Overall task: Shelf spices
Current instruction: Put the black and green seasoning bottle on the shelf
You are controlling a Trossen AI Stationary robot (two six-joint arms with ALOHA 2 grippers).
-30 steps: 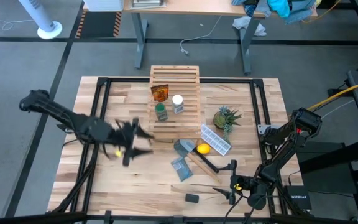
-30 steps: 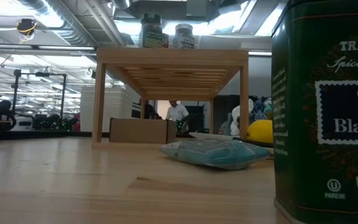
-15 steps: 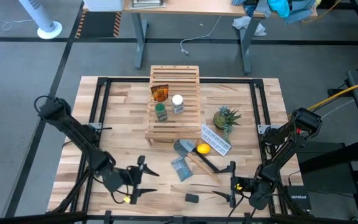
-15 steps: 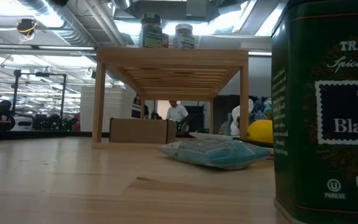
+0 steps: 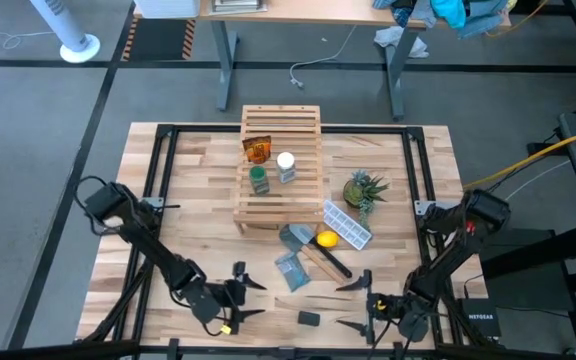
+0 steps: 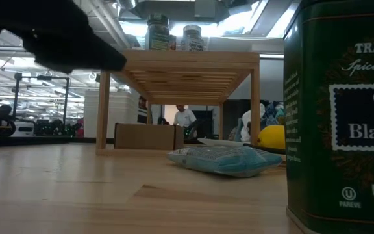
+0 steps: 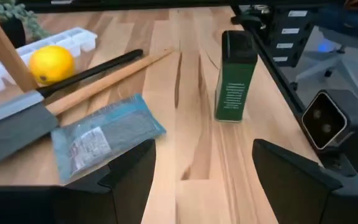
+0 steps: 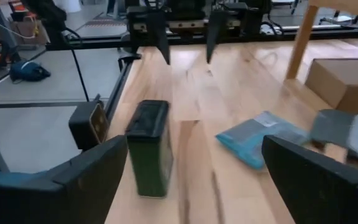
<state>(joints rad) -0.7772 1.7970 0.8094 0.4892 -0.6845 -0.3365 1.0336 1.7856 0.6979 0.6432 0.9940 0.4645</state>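
Note:
The light-wood slatted shelf [image 5: 280,165] stands on its legs mid-table, far side. On top of it rest the orange-brown packet [image 5: 257,149], the white-capped bottle [image 5: 286,166] and the green-lidded jar [image 5: 259,179]. The small dark green-black box [image 5: 309,318] stands upright near the table's near edge, large in the low view [image 6: 343,110]. My left gripper [image 5: 256,298] hangs open left of the box, fingers pointing right at it [image 7: 234,74]. My right gripper [image 5: 343,305] hangs open right of the box [image 8: 149,146], fingers pointing left. Neither touches it.
Between the shelf and the box lie a blue-grey packet [image 5: 291,270], a grey spatula with a wooden handle [image 5: 313,255], a yellow round fruit [image 5: 325,239] and a clear ice tray [image 5: 347,224]. A small green plant [image 5: 364,188] stands right of the shelf. A black frame runs along the table edges.
My left arm has swung from the table's left-middle down toward the near edge and rightward, ending level beside the box with its fingers facing it; its dark shape now enters the low view's upper left. My right gripper has shifted slightly left toward the box. The objects have stayed put.

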